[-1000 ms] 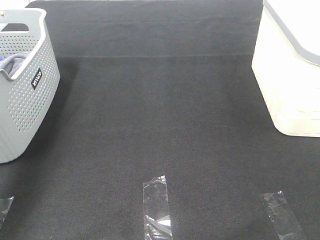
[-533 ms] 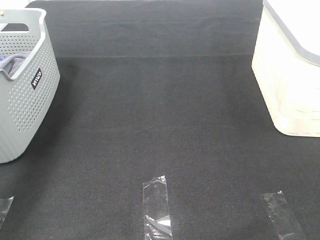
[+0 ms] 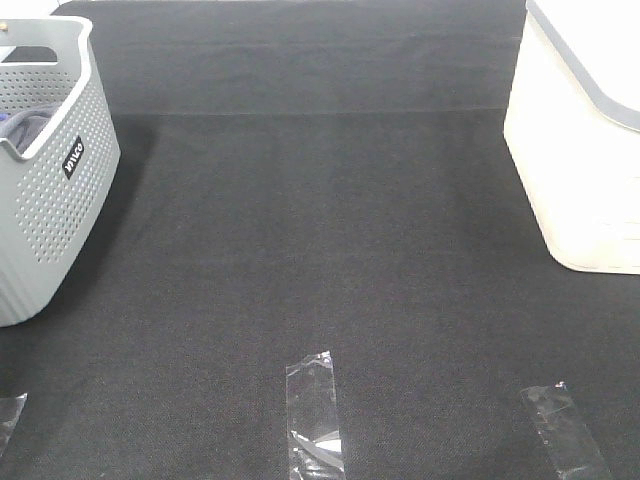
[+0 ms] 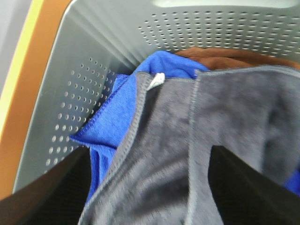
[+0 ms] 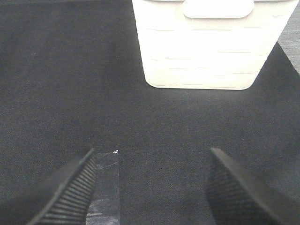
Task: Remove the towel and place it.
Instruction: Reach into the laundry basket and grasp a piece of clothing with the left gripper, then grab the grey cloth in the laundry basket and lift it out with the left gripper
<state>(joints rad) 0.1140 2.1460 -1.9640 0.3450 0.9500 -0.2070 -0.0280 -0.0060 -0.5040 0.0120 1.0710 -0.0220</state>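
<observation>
The towel [image 4: 225, 140], a grey-lavender cloth with a stitched hem, lies bunched in the grey perforated basket [image 3: 55, 190] at the left edge of the black mat [image 3: 320, 220]. It sits on top of a bright blue cloth [image 4: 112, 117], with a brown cloth [image 4: 220, 58] showing behind it. How much of each is buried cannot be made out. The left gripper [image 4: 147, 154] hangs over the towel with its two dark fingers spread wide. Whether they touch the fabric cannot be told from the soft, close wrist view. From the high camera the basket is cut off by the frame, and only a sliver of grey fabric shows over its rim. The right gripper [image 5: 151, 154] is also parted and holds nothing. It is above the mat near a strip of clear tape [image 5: 105, 187] and faces the white bin [image 5: 206, 47], whose top runs out of frame.
</observation>
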